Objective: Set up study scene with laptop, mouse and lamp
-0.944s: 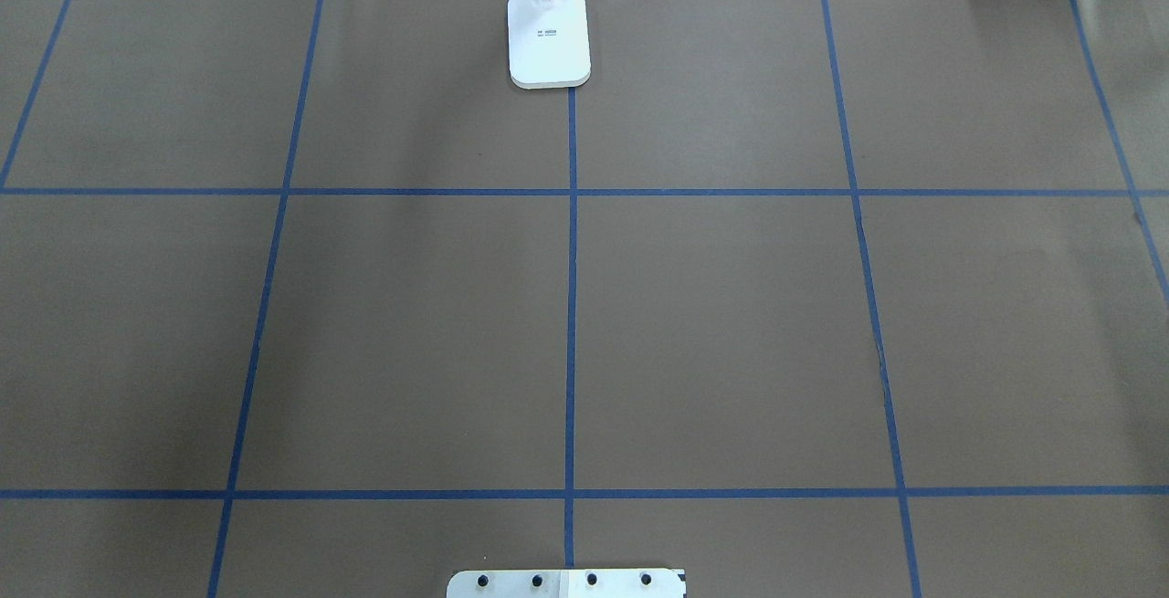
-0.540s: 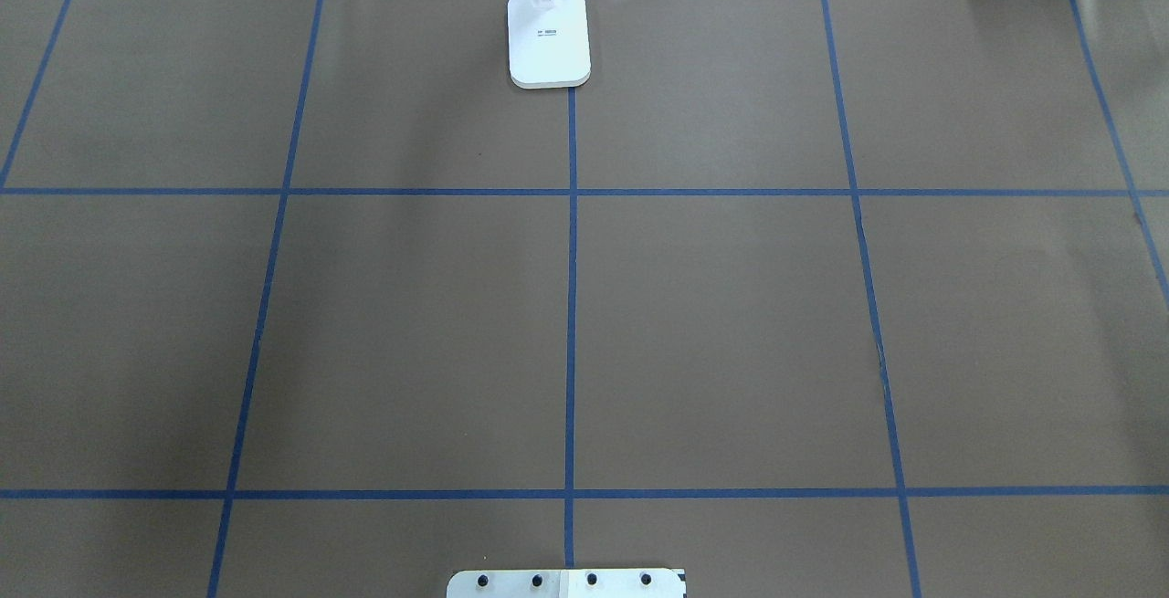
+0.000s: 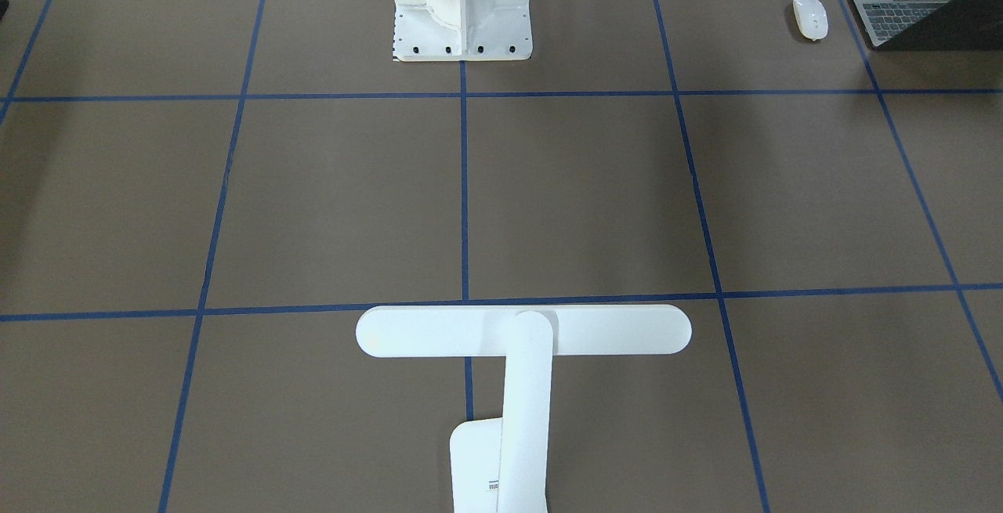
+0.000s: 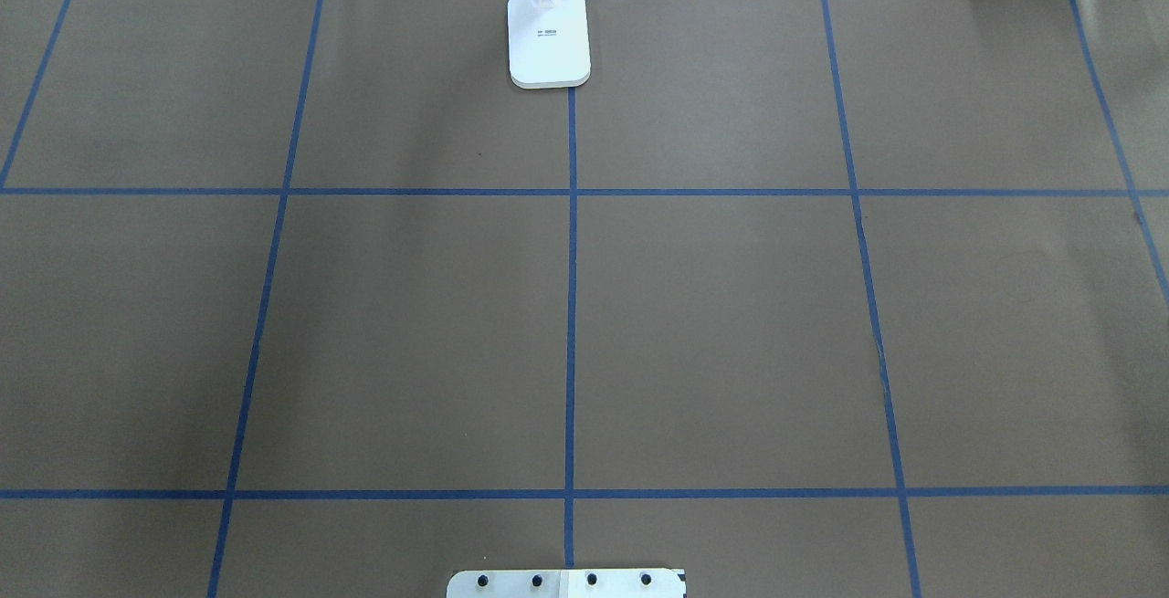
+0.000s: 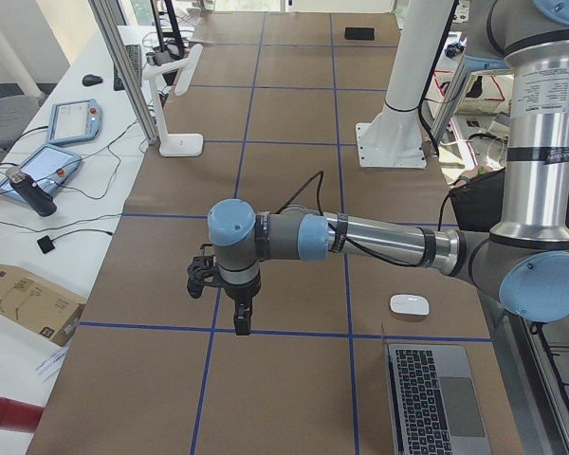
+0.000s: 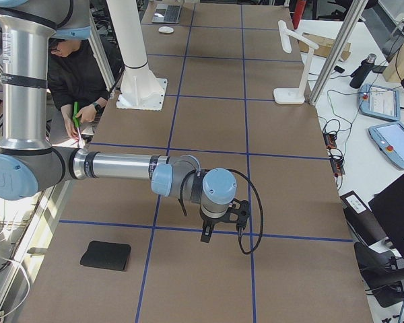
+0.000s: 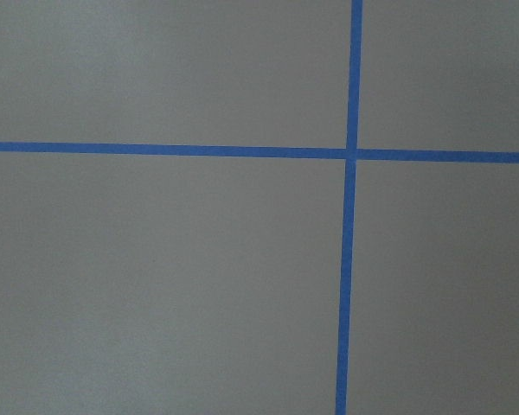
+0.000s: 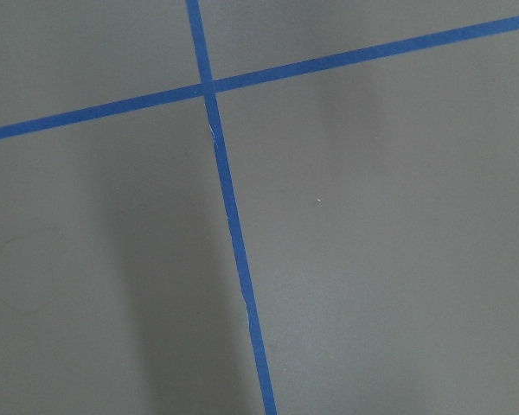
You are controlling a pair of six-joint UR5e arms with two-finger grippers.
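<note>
The white lamp stands at the table's far middle edge; its base shows in the overhead view. The open grey laptop lies at the robot's left near corner, with the white mouse beside it. My left gripper hangs over bare table, away from the mouse and laptop. My right gripper hangs over a tape line on the robot's right. Both show only in the side views, so I cannot tell whether they are open or shut. Both wrist views show only brown paper and blue tape.
The white ribbed pedestal stands at the robot's middle edge. A black square pad lies on the robot's right side. A seated person is behind the pedestal. Tablets and cables lie on the side bench.
</note>
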